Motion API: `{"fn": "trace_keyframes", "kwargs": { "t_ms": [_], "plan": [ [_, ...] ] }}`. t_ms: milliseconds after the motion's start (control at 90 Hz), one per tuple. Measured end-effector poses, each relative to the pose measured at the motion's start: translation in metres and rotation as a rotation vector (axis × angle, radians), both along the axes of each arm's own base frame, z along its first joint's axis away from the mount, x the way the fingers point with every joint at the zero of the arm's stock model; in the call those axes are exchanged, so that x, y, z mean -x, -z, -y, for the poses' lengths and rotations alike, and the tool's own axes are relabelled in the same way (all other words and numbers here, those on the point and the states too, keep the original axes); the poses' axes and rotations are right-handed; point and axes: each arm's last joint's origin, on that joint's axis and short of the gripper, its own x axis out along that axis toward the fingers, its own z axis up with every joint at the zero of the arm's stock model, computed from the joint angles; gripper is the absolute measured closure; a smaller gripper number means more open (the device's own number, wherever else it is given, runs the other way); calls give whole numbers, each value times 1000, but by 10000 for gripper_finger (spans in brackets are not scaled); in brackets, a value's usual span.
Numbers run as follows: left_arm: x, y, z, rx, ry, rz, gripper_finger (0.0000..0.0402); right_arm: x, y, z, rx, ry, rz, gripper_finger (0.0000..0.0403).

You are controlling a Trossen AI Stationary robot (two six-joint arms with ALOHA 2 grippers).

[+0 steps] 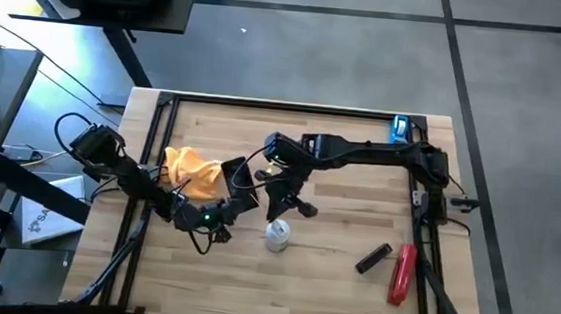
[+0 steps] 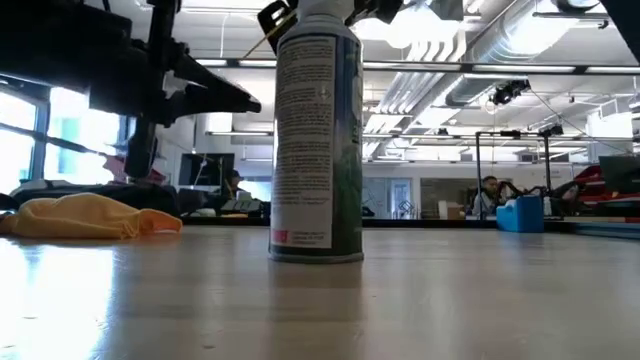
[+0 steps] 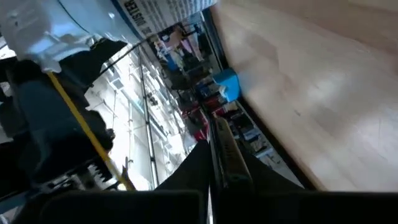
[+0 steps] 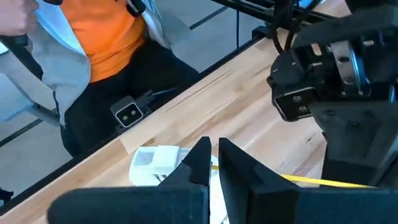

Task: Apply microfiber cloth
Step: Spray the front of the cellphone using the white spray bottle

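High view: microfiber cloth [image 1: 193, 169] lies bunched on the table [image 1: 331, 281], left of centre, just beside my left arm. My left gripper [image 1: 240, 200] sits right of the cloth, fingers pressed together, gripping nothing. My right gripper [image 1: 279, 199] hangs over the spray can [image 1: 276, 235]; fingers nearly closed, empty. Can label text in low view too small to read. Red tool [image 1: 403, 273] lies well apart, right side.

Orange-yellow microfiber cloth [image 1: 192, 168], red tool [image 1: 403, 273], pale wooden table [image 1: 341, 282].
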Motion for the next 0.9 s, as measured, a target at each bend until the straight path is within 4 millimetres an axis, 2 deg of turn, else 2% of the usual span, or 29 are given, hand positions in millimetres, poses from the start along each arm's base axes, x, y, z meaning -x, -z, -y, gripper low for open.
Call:
{"fn": "trace_keyframes", "kwargs": {
  "t_ms": [144,300,578,900],
  "plan": [
    [-3,0,-8,1,-13,-2,394,4,-10,0,5,3,23,403],
    [-4,-1,-4,12,-14,6,394,10,-23,1,20,-10,82,403],
    [-1,-3,5,29,-6,18,394,5,-9,3,40,-32,76,403],
    [-1,-2,4,32,-5,11,394,6,-6,3,38,-33,48,403]
  ]
}}
